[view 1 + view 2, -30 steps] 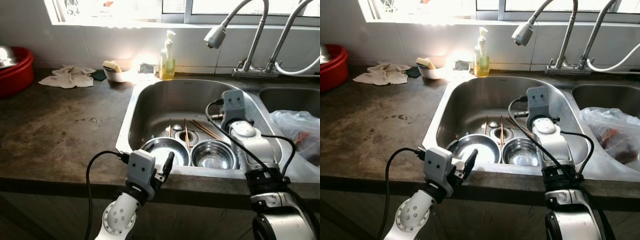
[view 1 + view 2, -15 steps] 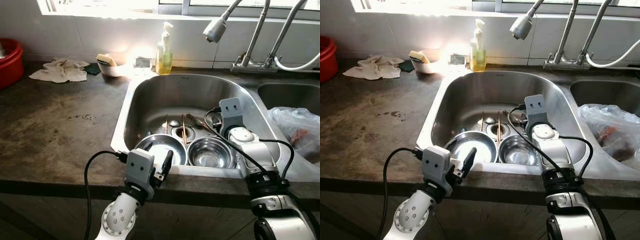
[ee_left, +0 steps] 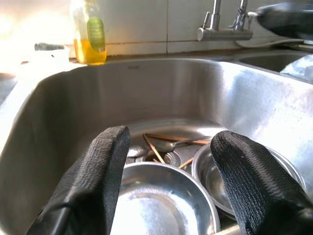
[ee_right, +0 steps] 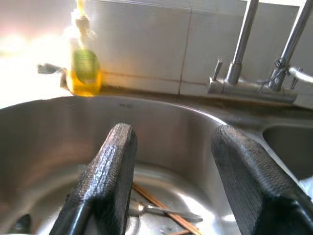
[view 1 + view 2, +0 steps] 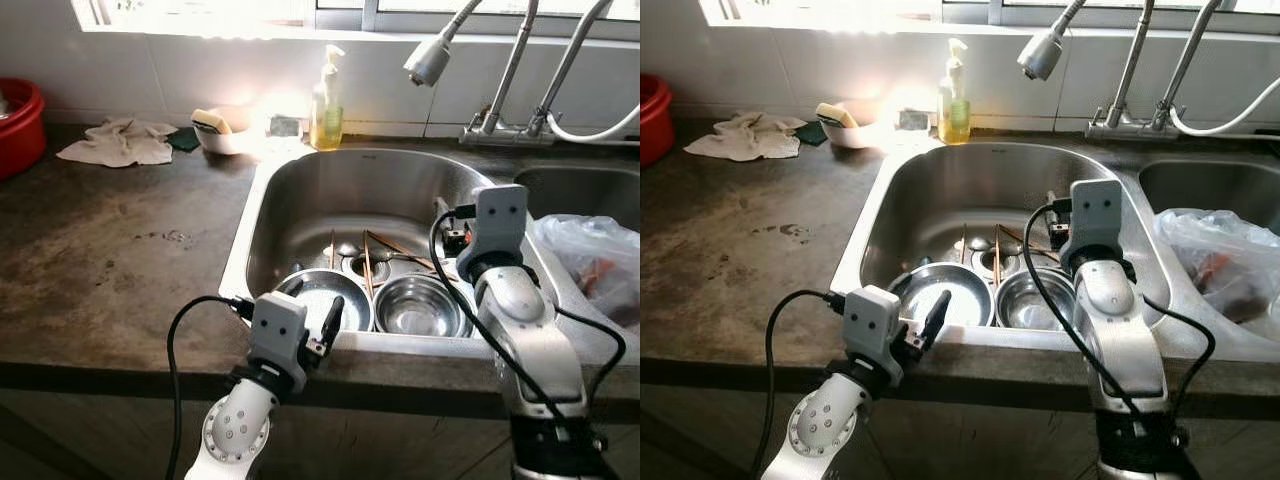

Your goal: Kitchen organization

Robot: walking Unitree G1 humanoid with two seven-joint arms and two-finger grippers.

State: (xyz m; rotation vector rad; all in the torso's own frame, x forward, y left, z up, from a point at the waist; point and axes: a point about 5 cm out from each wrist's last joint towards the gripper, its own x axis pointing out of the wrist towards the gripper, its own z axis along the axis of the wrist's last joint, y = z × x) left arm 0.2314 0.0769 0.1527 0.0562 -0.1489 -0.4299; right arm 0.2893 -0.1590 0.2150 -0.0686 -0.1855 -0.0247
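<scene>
Left eye view: chopsticks [image 5: 368, 268] lie on the sink [image 5: 300, 190] floor behind two steel bowls [image 5: 425, 305], one pair with long axis running front to back, another pair angled toward the back left. Right gripper [image 4: 168, 181] hangs above them, fingers spread. Left gripper [image 3: 171, 186] sits at the desk [image 5: 110, 270] edge by the sink's front rim, fingers spread, empty.

A dark countertop [image 5: 120, 270] carries a white cloth [image 5: 118, 141] and soap bottle [image 5: 326, 103].
</scene>
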